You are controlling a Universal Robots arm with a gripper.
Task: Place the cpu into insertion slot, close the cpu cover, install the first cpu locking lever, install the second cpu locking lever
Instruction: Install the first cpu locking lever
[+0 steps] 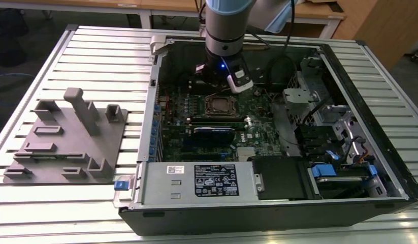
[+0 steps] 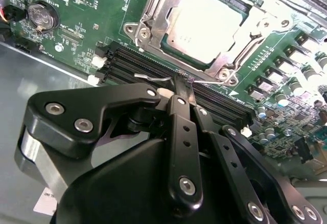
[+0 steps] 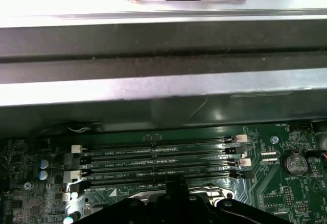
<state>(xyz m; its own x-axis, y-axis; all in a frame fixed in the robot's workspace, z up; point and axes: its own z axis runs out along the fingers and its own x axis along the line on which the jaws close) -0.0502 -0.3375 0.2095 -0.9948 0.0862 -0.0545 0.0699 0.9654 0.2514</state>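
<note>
Insertion slot (image 3: 209,192) largely behind the fingers (image 3: 176,187), edge-cropped.

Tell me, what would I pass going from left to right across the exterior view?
Grey block plate → small blue tab → insertion slot → silver metal bracket → blue latch.

The arm (image 1: 226,25) reaches down into the open computer case (image 1: 371,152), gripper (image 1: 222,80) low over the motherboard (image 1: 259,129), just beside the silver-rimmed insertion slot (image 1: 221,105). On the slatted surface (image 1: 93,51), towards the exterior view's left, a grey fixture tray (image 1: 60,147) sits beside the case.
</note>
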